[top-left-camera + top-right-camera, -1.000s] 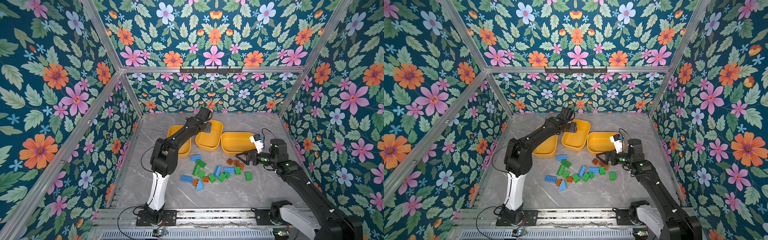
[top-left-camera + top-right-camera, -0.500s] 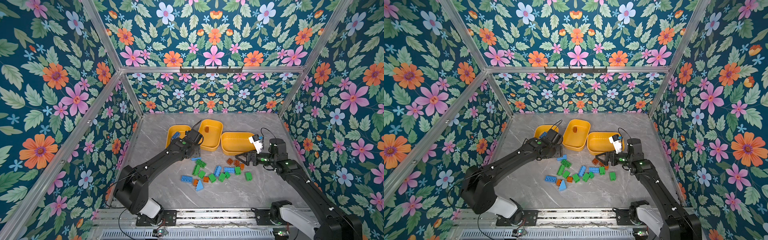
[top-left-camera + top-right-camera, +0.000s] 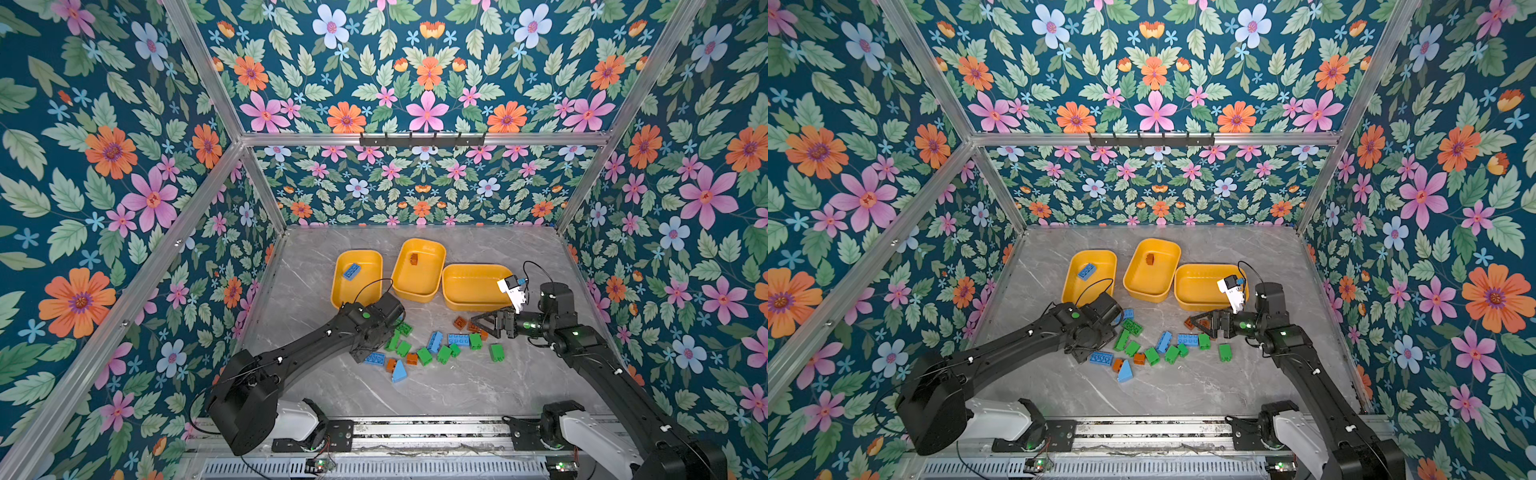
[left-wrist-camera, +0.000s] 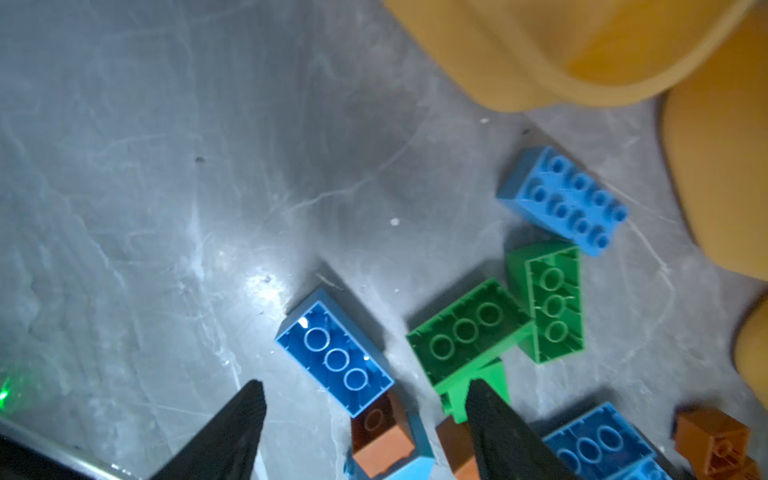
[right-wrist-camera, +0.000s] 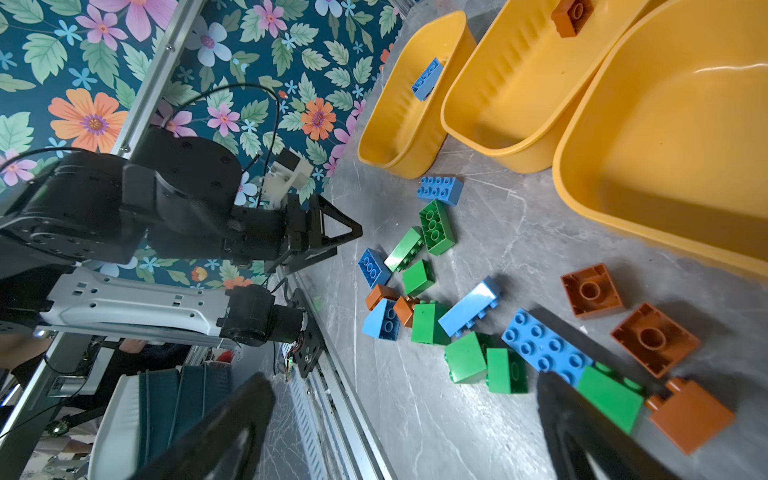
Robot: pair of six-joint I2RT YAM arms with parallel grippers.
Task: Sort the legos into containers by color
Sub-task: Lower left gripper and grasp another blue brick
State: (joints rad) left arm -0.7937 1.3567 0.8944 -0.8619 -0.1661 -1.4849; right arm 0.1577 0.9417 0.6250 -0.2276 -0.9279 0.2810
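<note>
Blue, green and brownish orange legos lie scattered on the grey table in front of three yellow containers. The left container holds one blue brick, the middle one one orange brick, and the right one holds nothing. My left gripper hangs open just above the pile's left end, over an upturned blue brick and an orange brick. At the pile's right end my right gripper stands wide open with nothing between its fingers, close to orange bricks.
The metal rail and both arm bases run along the table's front edge. Floral walls close in the left, back and right sides. Bare table lies in front of the pile and left of the containers.
My left arm has swung back from over the middle container down to the pile's left end. An orange brick now lies in that container. The right arm has moved only slightly.
</note>
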